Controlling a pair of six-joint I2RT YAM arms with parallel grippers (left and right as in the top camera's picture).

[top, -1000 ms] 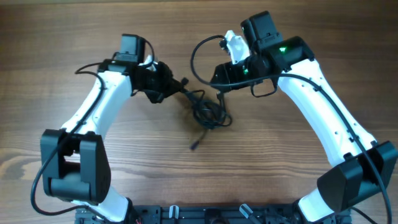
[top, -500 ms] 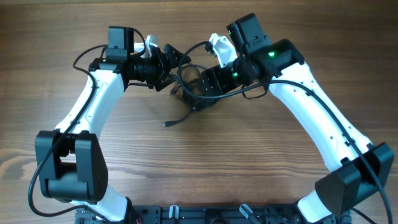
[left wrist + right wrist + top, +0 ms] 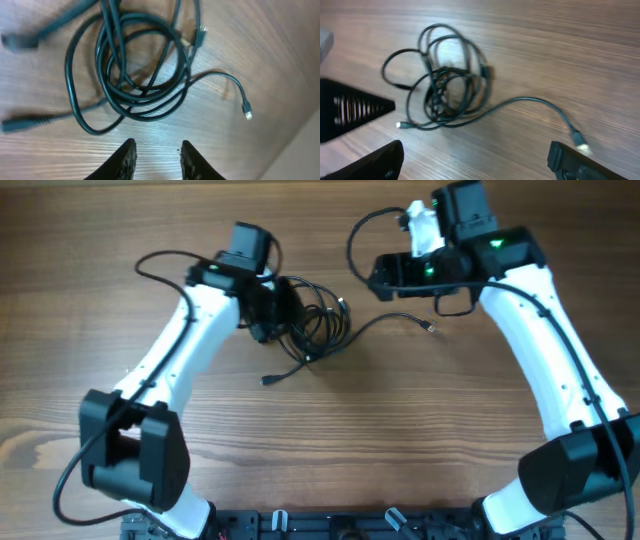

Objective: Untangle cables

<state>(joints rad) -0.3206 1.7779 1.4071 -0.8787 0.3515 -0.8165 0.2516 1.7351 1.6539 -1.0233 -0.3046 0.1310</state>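
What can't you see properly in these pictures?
Overhead: the cables overlap too much to count them.
Left wrist: the top edge cuts off the cables; the upper-left plug is blurred.
Right wrist: the loose plug is blurred, so its type is unclear.

- No word, brand mark or number can be read on the cables point(image 3: 318, 328), heaped toward twelve o'clock on the table point(image 3: 330, 450).
- The left arm point(image 3: 175, 355) and right arm point(image 3: 545, 330) carry no legible lettering either.
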